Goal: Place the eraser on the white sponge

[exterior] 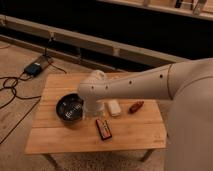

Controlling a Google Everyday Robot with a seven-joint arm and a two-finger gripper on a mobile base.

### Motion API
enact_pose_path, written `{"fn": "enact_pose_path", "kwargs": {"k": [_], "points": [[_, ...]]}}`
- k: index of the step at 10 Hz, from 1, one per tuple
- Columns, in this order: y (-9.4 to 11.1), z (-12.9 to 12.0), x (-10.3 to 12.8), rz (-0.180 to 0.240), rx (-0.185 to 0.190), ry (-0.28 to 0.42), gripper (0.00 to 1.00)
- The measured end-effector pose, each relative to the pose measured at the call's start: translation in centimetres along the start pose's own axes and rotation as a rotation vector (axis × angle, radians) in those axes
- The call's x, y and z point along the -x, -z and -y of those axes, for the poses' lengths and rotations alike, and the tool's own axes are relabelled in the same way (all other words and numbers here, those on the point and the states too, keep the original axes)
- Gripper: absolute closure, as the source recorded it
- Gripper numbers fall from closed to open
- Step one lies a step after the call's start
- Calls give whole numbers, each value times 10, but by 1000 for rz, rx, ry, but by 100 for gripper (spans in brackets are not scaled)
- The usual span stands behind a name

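Observation:
The eraser (104, 128), a small flat black block with orange-red markings, lies on the wooden table (135, 134) near the front middle. The white sponge (114, 107) lies just behind and to the right of it. My gripper (93, 113) hangs at the end of the white arm (130, 87), low over the table between the black bowl and the white sponge, a little behind and left of the eraser. It holds nothing that I can see. The arm hides the table behind it.
A black bowl (69, 107) sits on the left of the table, next to the gripper. A reddish-brown glossy oblong thing (135, 106) lies right of the sponge. Cables and a power box (34, 68) lie on the floor at the left.

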State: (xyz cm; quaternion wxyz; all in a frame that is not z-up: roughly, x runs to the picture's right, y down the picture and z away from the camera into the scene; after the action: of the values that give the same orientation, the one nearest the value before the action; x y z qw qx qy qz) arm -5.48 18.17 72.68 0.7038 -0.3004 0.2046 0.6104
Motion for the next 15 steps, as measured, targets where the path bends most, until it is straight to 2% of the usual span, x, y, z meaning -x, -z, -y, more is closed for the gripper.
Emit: {"fn": "enact_pose_path", "kwargs": {"k": [3, 8, 13, 15], "points": [[-29, 15, -11, -37, 13, 15, 35], [-59, 41, 6, -74, -8, 29, 35], [-92, 46, 15, -119, 2, 29, 35], [-97, 50, 21, -124, -1, 31, 35]]}}
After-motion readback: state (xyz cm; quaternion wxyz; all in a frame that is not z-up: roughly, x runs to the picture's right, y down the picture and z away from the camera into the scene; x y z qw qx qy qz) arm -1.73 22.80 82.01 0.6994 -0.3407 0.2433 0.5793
